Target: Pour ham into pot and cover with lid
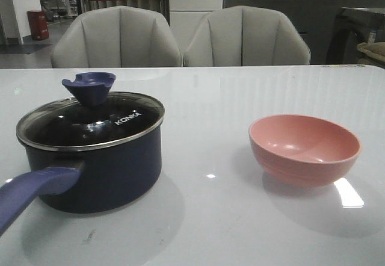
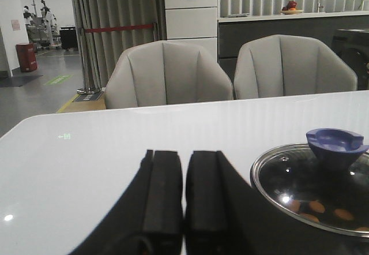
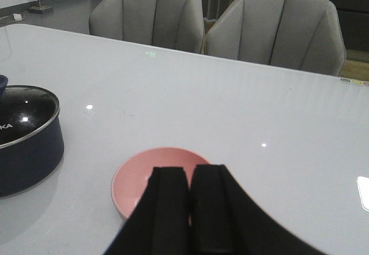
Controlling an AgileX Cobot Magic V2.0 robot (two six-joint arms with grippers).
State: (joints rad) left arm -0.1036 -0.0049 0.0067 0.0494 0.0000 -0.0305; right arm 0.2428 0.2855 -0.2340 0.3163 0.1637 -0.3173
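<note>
**Lid on, ham inside**

The lid (image 1: 90,121) sits on the pot (image 1: 102,176), ham (image 2: 317,207) visible through the glass. At the pot's 3 o'clock, the pink bowl (image 1: 305,148). Left gripper (image 2: 184,212) and right gripper (image 3: 190,209): both jaws pressed together, holding nothing.

The front camera looked low and forward across the tabletop (image 1: 216,218) toward two grey chairs (image 1: 117,37). Each wrist camera sat close behind its own end effector: the left shared the lid (image 2: 311,188) with the front view, the right shared the pink bowl (image 3: 144,174).
</note>
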